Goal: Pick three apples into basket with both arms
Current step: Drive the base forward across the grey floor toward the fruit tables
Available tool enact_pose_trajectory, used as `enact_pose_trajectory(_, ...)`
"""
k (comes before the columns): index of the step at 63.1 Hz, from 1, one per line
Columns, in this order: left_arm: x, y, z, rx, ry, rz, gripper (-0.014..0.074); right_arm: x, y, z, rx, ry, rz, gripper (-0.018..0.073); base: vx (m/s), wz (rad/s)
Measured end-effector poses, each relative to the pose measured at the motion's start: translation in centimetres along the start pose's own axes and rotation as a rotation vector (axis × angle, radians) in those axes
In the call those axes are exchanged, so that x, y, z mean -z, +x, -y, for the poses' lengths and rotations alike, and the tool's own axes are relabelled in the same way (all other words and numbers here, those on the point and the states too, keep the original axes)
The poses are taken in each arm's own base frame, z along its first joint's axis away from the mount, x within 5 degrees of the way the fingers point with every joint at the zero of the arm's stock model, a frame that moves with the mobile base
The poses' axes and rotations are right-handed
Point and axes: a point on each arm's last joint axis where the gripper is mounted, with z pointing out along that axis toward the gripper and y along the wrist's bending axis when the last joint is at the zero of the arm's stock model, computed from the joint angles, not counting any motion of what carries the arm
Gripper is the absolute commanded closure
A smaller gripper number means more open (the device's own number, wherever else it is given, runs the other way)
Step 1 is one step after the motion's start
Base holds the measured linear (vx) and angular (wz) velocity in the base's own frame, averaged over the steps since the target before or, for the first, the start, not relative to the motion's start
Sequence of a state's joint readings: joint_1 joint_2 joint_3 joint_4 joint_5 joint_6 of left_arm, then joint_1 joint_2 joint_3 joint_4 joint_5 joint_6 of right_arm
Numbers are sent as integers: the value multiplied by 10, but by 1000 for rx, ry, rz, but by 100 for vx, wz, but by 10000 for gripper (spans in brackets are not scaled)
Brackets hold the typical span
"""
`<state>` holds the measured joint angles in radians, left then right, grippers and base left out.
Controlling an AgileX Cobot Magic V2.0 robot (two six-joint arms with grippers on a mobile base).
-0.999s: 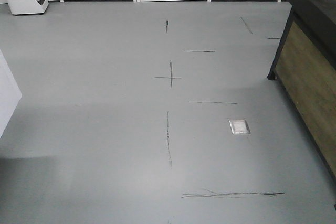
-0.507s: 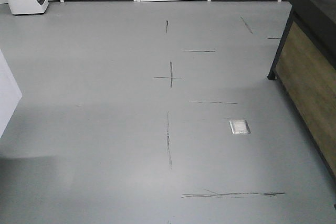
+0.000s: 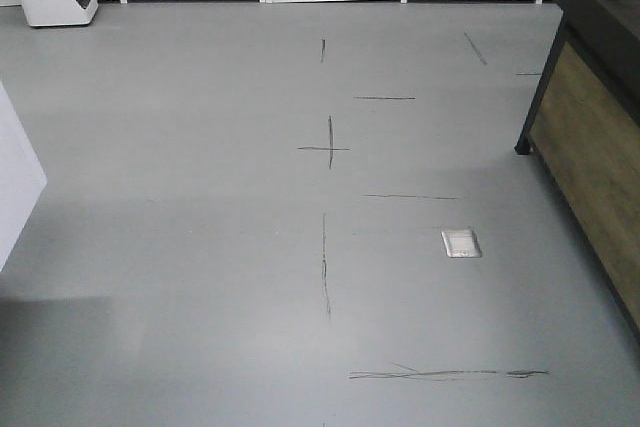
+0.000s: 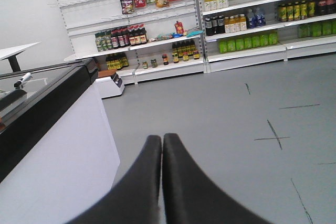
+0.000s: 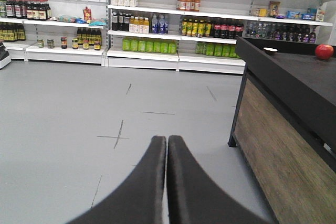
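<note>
Grey floor [image 3: 200, 247] is filling most of the front view, and no basket is showing in any view. One red apple [image 5: 324, 51] is sitting on the black counter top [image 5: 294, 77], at about two o'clock from the right gripper [image 5: 167, 140] and well apart from it; the other two apples are not showing. The right gripper is hanging over the floor with its two fingers pressed together and nothing between them. The left gripper [image 4: 161, 139] is likewise pinching together on nothing, with a white-sided counter [image 4: 58, 150] lying at nine o'clock and stocked shelves [image 4: 236, 30] at twelve.

I am judging the apple to be firm, smooth and fairly heavy for its size. It is likely to be rolling if nudged and bruising under a hard squeeze. The jaws are needing to spread wide first, then to be closing from the sides across the widest part of the fruit, clear of the stem, with moderate pressure. The base is probably needing to come closer to the counter before either arm is reaching.
</note>
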<state>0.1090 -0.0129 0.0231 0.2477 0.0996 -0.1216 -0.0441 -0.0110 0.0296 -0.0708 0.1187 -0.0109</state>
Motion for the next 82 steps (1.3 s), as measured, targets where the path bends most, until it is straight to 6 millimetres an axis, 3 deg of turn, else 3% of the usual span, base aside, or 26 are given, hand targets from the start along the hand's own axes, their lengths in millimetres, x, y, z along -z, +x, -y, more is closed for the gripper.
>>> enact_pose_trajectory(82, 0, 0, 0, 0, 0, 0, 603, 0, 0, 0, 0, 0, -1, 563, 8, 7)
